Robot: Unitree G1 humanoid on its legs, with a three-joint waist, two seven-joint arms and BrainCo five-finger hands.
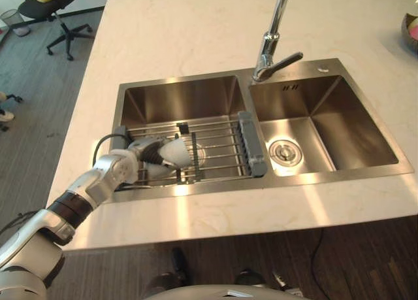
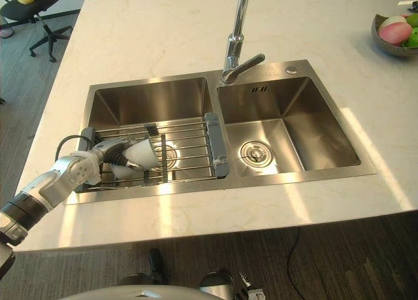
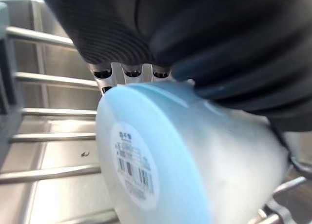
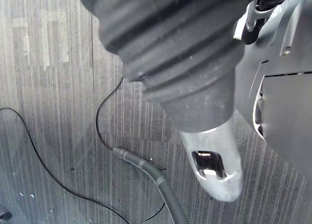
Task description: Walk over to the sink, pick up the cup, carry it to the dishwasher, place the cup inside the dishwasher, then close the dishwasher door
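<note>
The cream stone countertop (image 1: pixel 196 32) holds the double-basin stainless steel sink (image 1: pixel 326 117). On the wire drying rack (image 1: pixel 222 140) across the left basin, the pale blue plastic cup (image 1: pixel 181 152) lies on its side with the left hand (image 1: pixel 147 151) curled round it. The approach is done and the grasp is still closing. Lifting, carrying, loading and door closing remain. The cup hides the fingertips. The right hand (image 4: pixel 214 155) hangs over the floor, and whether it is spread or closed cannot be told.

Left arm (image 1: pixel 98 182): silver-grey rounded shells, black band partway up, round joint housing next to the wrist. Left hand (image 1: pixel 140 148): dark ribbed cover over the back and wrist, silver fingers (image 3: pixel 132 73) in a row, dark recesses at their bases. Right hand (image 4: pixel 170 63): same dark ribbed cover, matte, ridges running across it.
</note>
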